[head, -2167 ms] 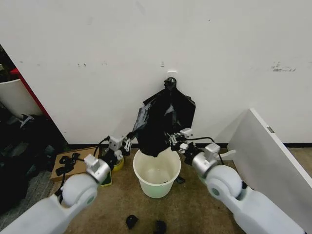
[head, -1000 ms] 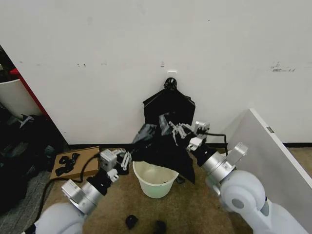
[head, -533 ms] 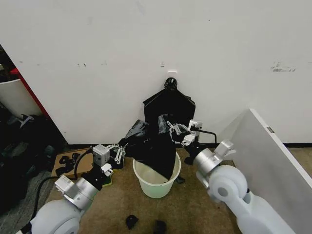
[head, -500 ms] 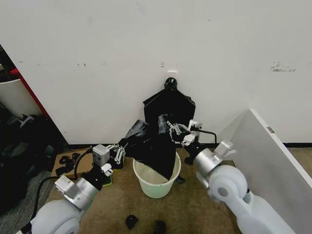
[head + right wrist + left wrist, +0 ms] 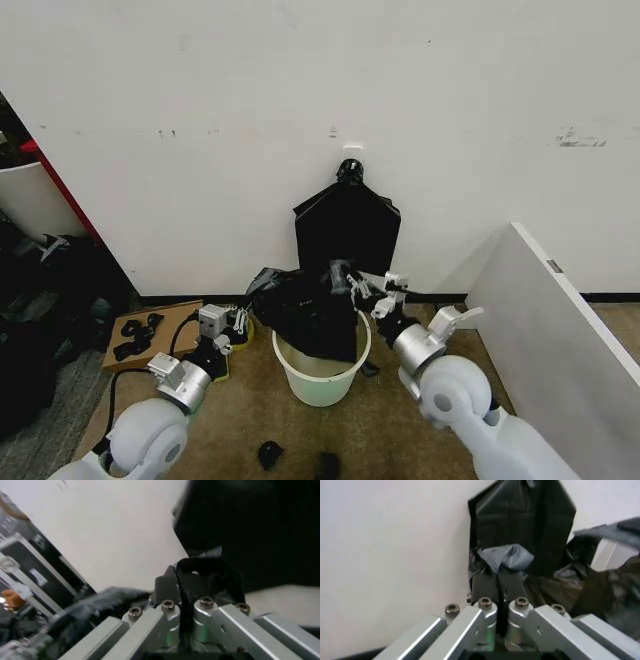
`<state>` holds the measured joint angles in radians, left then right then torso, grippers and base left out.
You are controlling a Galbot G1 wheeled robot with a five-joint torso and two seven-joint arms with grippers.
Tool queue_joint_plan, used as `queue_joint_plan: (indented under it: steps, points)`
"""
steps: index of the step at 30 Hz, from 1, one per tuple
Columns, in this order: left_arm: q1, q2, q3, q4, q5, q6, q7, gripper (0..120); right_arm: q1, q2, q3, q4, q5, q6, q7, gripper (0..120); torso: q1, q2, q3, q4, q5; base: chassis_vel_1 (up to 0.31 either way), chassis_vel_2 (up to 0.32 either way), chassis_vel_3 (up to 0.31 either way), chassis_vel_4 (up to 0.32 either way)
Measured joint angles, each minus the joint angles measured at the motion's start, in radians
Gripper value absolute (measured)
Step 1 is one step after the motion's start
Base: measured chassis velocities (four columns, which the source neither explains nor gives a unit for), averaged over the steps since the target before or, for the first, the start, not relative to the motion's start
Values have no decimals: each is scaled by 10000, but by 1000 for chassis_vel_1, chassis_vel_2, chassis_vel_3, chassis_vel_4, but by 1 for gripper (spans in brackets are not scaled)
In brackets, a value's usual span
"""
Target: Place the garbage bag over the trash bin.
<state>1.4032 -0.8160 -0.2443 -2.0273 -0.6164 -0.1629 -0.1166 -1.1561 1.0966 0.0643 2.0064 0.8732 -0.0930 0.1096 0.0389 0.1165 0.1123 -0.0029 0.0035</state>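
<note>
Garbage bag [image 5: 305,308], thin crinkled black plastic, hangs stretched across the back rim of your round white plastic trash bin [image 5: 318,378]. Left gripper [image 5: 243,318] and right gripper [image 5: 362,290] each pinch an edge, flanking the bin; the front rim lies uncovered.

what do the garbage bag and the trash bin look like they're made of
The garbage bag: thin, glossy black plastic film, judging by its crinkles and grey sheen. The trash bin: probably rigid white plastic, smooth and plain with a rolled rim.
</note>
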Motion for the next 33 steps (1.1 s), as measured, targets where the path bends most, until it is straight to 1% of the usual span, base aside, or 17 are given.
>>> queue_joint_plan:
  steps: [3,5,7,9,11,14,15,17,19,21,23,25,30,31,33]
  points:
    - [165,-140,8,63,144,-15,-16,0,-46,96,-150,-187,-229,49,36,0,0,0,0,0,0,0,0,0,0]
    - [506,-470,9,171,441,-57,-128,0,-114,191,-425,-388,-682,11,334,0,0,0,0,7,0,0,0,0,0]
    - [694,-661,11,227,657,-103,-208,0,-212,144,-537,-385,-969,-191,598,0,0,0,0,3,0,0,0,0,0]
    - [759,-720,13,244,728,-118,-231,0,-237,122,-557,-377,-1036,-261,672,0,0,0,0,3,0,0,0,0,0]
    - [1077,-1058,19,366,1143,-208,-433,0,-450,-58,-633,-185,-1314,-775,1218,0,0,1,-1,4,0,0,0,0,0]
    - [1277,-1298,5,432,1423,-266,-722,0,-801,-186,-572,58,-1428,-1069,1744,0,0,0,-1,1,-1,0,0,0,0]
    - [1409,-1379,-30,424,1537,-270,-876,0,-953,-202,-552,154,-1506,-1226,2144,0,-1,1,-2,-1,-1,0,0,0,0]
    - [1463,-1397,-48,414,1586,-270,-923,0,-1003,-202,-553,183,-1520,-1276,2283,0,-1,1,-1,-1,0,0,0,0,0]
    - [1744,-1456,-127,307,1913,-206,-1212,0,-1230,-196,-566,299,-1589,-1435,2749,0,-1,1,-1,1,1,0,0,0,0]
    - [2136,-1521,-184,80,2509,82,-1606,0,-1490,-176,-615,466,-1729,-1610,3065,0,-1,1,-2,4,1,0,0,0,0]
    - [2319,-1546,-169,-96,2688,277,-1780,0,-1701,-183,-629,659,-1761,-1889,3288,0,-1,1,-2,4,1,0,0,0,0]
    - [2335,-1548,-158,-118,2714,308,-1803,0,-1743,-200,-630,705,-1763,-1995,3331,0,-1,1,-2,2,1,0,0,0,0]
    - [2352,-1482,-100,-302,2754,604,-1959,0,-1688,-512,-724,882,-1696,-2873,3610,0,-1,2,-1,1,1,0,0,0,0]
    - [2352,-1482,-100,-302,2754,604,-1959,0,-1688,-512,-724,882,-1696,-2873,3610,0,-1,2,-1,1,1,0,0,0,0]
    - [2438,-1295,-119,-523,2750,981,-2091,0,-1586,-685,-728,1045,-1539,-3451,3810,0,-1,2,-1,1,0,0,0,0,0]
